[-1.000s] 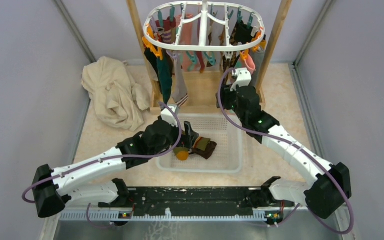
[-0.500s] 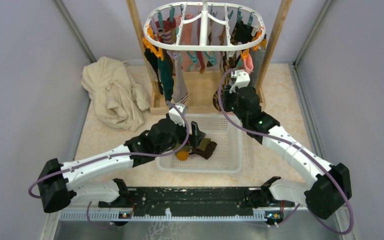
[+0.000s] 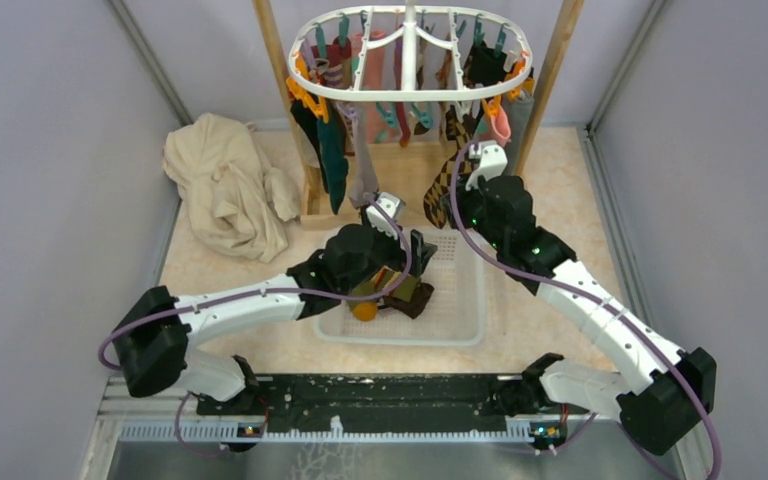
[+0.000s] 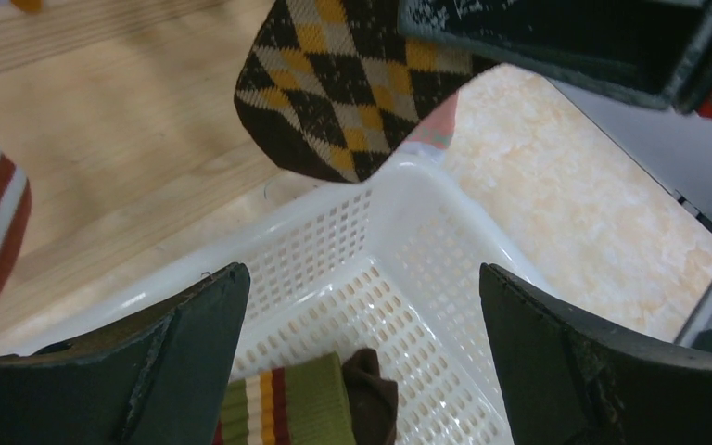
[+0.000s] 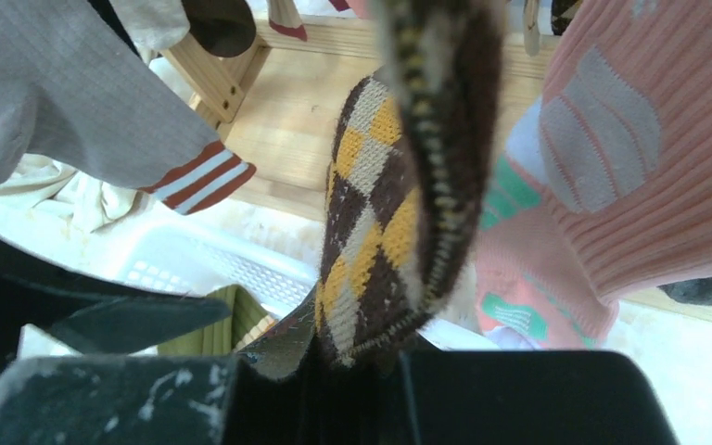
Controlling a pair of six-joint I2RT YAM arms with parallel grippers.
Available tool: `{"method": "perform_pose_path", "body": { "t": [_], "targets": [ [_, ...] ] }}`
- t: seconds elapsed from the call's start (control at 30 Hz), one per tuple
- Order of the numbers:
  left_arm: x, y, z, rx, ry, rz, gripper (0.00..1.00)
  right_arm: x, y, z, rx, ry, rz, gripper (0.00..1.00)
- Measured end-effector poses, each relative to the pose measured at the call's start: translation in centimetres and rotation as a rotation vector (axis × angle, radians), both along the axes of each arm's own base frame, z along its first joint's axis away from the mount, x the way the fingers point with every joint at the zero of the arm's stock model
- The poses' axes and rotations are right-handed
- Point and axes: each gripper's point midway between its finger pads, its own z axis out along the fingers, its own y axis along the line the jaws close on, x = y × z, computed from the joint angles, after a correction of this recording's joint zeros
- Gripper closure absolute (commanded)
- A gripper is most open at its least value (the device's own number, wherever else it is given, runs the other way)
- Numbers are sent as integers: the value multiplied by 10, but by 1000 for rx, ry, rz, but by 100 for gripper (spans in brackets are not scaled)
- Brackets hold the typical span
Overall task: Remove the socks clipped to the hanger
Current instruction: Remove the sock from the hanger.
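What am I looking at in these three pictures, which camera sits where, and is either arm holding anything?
These are two robot arms bolted at the table's near edge, each ending in a two-finger gripper. The wide picture comes from a fixed camera above and behind them. The other two come from cameras on the wrists. On the table stands a wooden frame carrying a white hanger with clipped socks. There is also a white mesh basket holding a few loose socks, and a crumpled beige cloth. The right gripper is pinched on a hanging argyle sock. The left gripper is open and empty, above the basket.
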Motion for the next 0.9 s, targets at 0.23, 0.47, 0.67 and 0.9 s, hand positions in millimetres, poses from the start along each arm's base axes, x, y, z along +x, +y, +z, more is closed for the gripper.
{"method": "perform_pose_path", "body": {
  "t": [0.23,0.47,0.67,0.9],
  "targets": [
    [30,-27,-2,39,-62,31,1,-5,5,3,21,19,27,90],
    [51,-49,-11,87,-97,41,1,-5,3,1,23,30,24,90],
    [60,-50,-9,103,-120,75,1,-1,-5,1,16,25,-9,90],
    [69,-47,-10,91,-131,130,5,1,-8,3,16,25,-21,91]
  ]
}}
